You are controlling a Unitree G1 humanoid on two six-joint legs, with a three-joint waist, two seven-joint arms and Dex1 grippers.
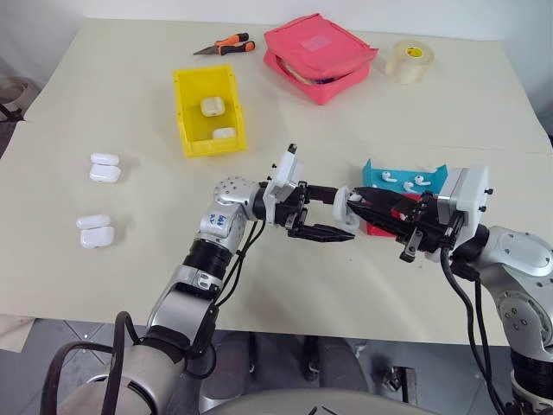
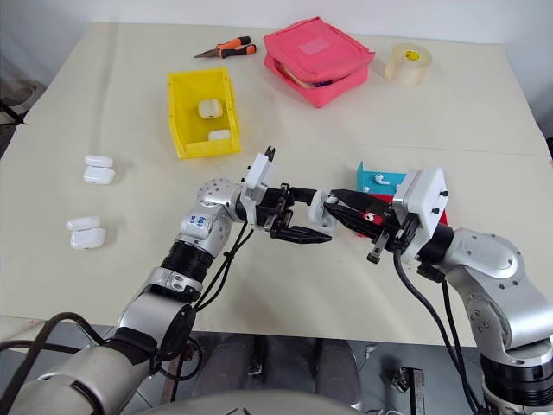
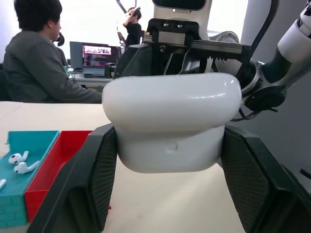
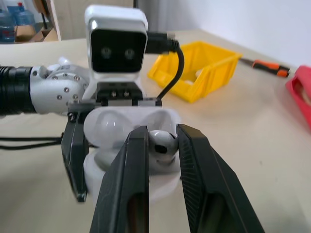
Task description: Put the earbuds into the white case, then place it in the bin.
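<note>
Clamped in the left gripper [image 1: 333,214] above the counter [image 1: 130,285], the white case [image 4: 129,145] stands open at the bin's [image 1: 208,111] five o'clock. Right gripper [image 4: 160,145] pinches an earbud [image 4: 162,144] over it; seat it gently. Its wrist view reveals the open wells; the left wrist view shows the case's outer shell.

No text, label, brand, number or sign can be read anywhere. The pink zip pouch [image 1: 320,54] at twelve o'clock on the desk [image 1: 104,285] bears a pale patch, too small to make out. The monitor [image 3: 99,56] behind the seated person [image 3: 41,68] shows bright shapes, but no legible words.
</note>
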